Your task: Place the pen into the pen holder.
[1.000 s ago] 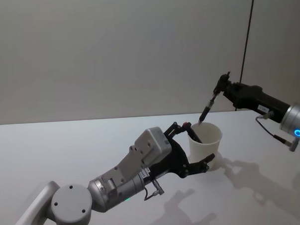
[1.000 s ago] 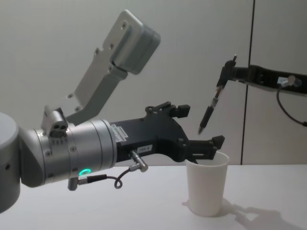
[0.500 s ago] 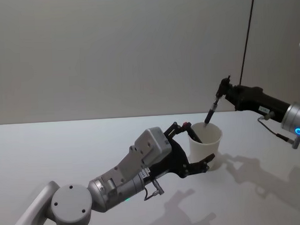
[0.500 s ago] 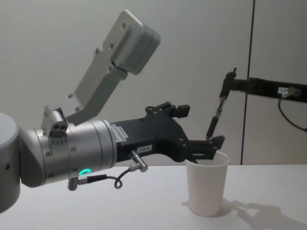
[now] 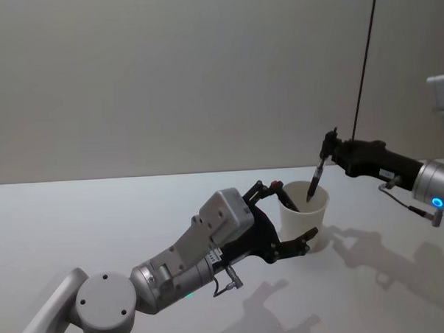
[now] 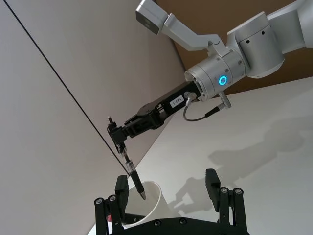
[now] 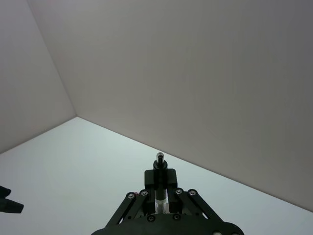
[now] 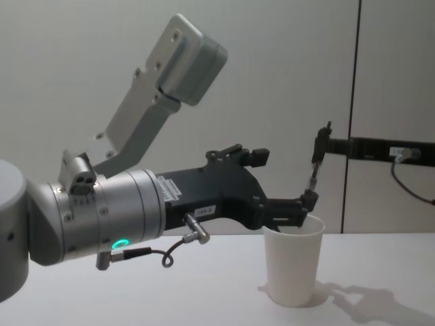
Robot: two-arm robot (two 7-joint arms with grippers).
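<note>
I had the right hand up over the plain white tapered paper cup with its rolled rim, which stood upright on the pale worktop. That hand was clenched on the top end of the slim black pen, and from the right wrist view I could see its black fingers pinched in on the barrel with the pen's cap end poking up between them. The pen hung tilted, tip down, and from the head view its lower end had crossed the cup's rim and sat inside the mouth. The left wrist view gave me the same reading: the tip was just below the rim line, near the wall of the cup on the side of the right arm.

My left hand was down at the cup, spread wide, one black finger by the rim and the other higher up. From the chest view, one finger was at rim height and the other well above it, and I could not tell whether either one touched the paper. The left hand gripped nothing. The cup's shadow, and those of both arms, fell across the worktop to the right.
</note>
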